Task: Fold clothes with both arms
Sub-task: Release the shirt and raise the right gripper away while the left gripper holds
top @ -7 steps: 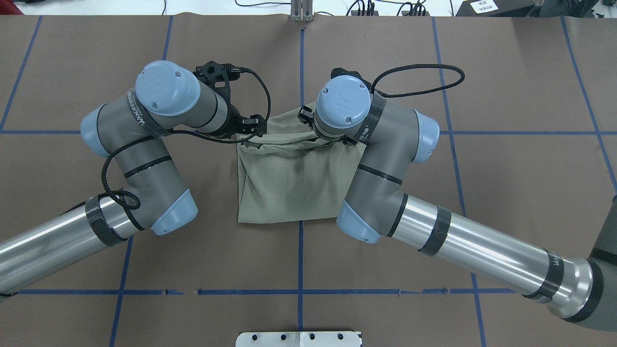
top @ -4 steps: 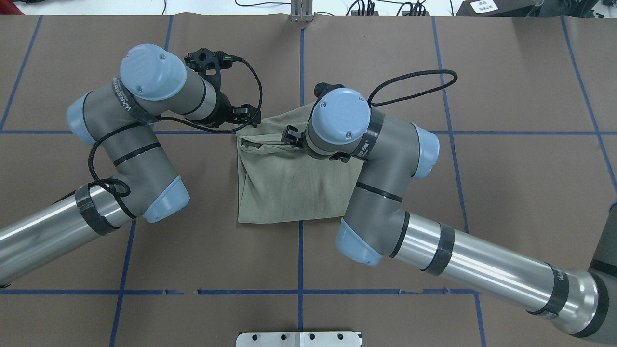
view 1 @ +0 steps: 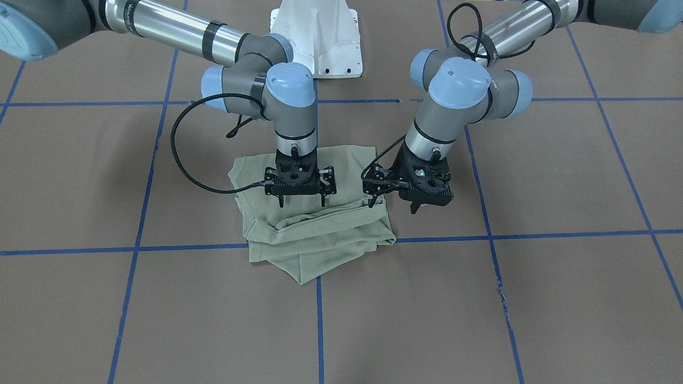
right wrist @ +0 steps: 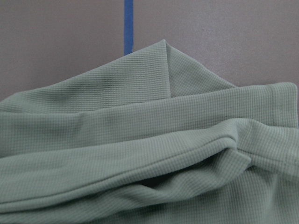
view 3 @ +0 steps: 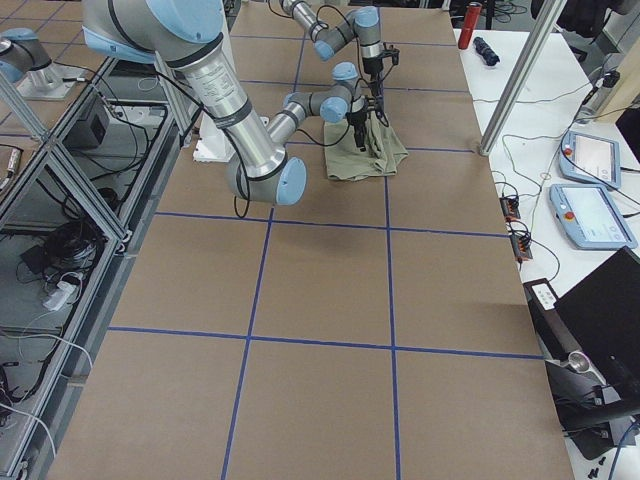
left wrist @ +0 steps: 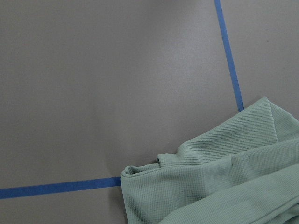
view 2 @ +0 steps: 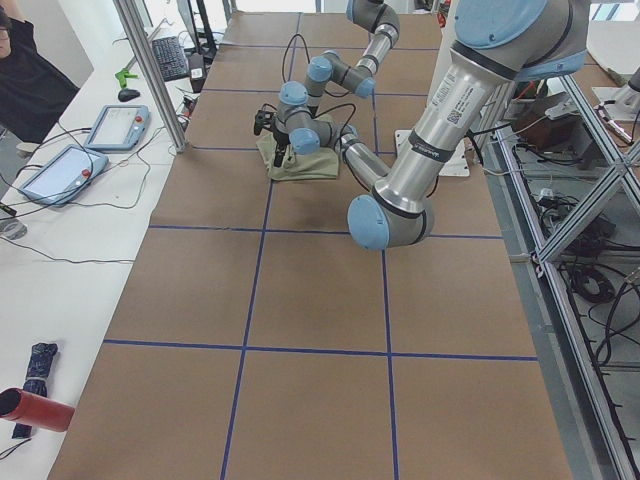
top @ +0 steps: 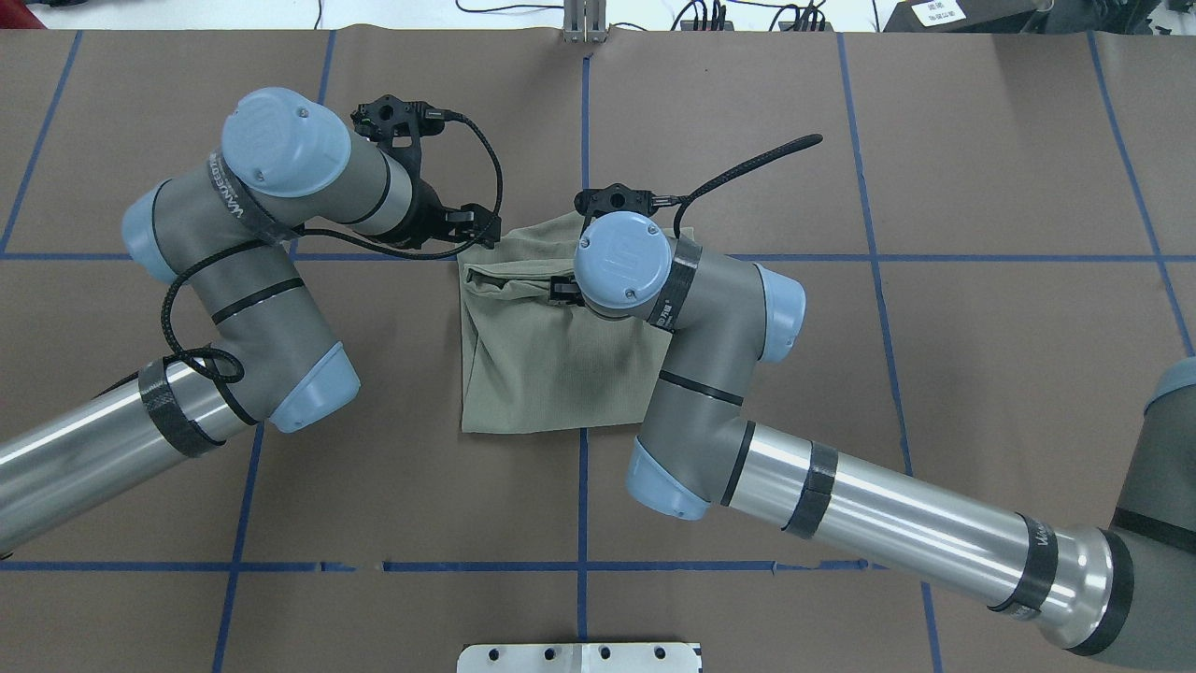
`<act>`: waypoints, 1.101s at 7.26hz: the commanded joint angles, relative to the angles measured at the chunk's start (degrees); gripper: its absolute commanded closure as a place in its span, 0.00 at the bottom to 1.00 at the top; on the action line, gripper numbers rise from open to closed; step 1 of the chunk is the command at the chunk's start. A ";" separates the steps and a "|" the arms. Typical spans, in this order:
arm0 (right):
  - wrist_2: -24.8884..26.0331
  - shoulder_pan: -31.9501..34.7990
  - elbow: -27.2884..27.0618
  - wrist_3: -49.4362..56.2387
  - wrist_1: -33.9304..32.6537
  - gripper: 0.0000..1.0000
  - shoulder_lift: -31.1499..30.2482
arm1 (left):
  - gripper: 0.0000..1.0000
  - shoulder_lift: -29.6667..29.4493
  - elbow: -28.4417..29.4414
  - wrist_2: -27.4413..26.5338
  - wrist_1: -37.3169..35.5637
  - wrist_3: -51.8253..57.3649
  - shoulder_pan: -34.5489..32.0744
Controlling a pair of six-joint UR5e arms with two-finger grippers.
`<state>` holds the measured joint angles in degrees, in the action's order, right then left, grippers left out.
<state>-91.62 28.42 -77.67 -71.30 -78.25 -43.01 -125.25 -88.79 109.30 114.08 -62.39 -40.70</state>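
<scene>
1. The pale sage-green knit shirt lies folded into a rough square near the middle of the brown paper-covered worktop, over a crossing of the blue tape lines.
2. I take 12 o'clock as straight away from me. The shirt's 6 o'clock edge is flat and straight. Its 12 o'clock edge is rumpled, with a rolled fold and a lower layer poking out toward 1 o'clock.
3. My right tool, a black open-frame two-finger piece, points down at a slight tilt over that rolled fold, at about 12 o'clock of the shirt's middle. Its fingers are spread wide with nothing between them. I cannot tell whether the tips touch the cloth.
4. My right wrist view is filled with ribbed cloth, with a strip of tape at its 12 o'clock.
5. My left tool, of the same make, hangs tilted at the shirt's 10 o'clock corner. It is wide and empty, with one fingertip by the cloth's edge and the other over bare worktop.
6. My left wrist view is mostly bare worktop, with the shirt's corner at its 5 o'clock.
</scene>
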 commanded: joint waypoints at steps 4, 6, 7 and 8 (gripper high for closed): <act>3.02 8.91 7.94 7.82 0.47 0.00 1.60 | 0.00 0.18 -0.06 0.12 0.35 -0.28 -0.08; 7.05 12.00 14.63 9.43 0.73 0.00 4.68 | 0.00 0.18 -0.15 0.12 0.27 -0.37 0.00; 6.29 13.75 14.65 10.47 0.73 0.00 5.39 | 0.00 0.09 -0.15 0.12 0.26 -0.45 0.00; 0.19 15.51 14.21 12.40 0.91 0.00 5.83 | 0.00 0.00 0.02 -0.05 0.09 -1.24 0.53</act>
<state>-86.74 41.64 -63.62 -60.90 -77.52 -38.00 -125.15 -88.91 109.39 114.32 -62.97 -40.57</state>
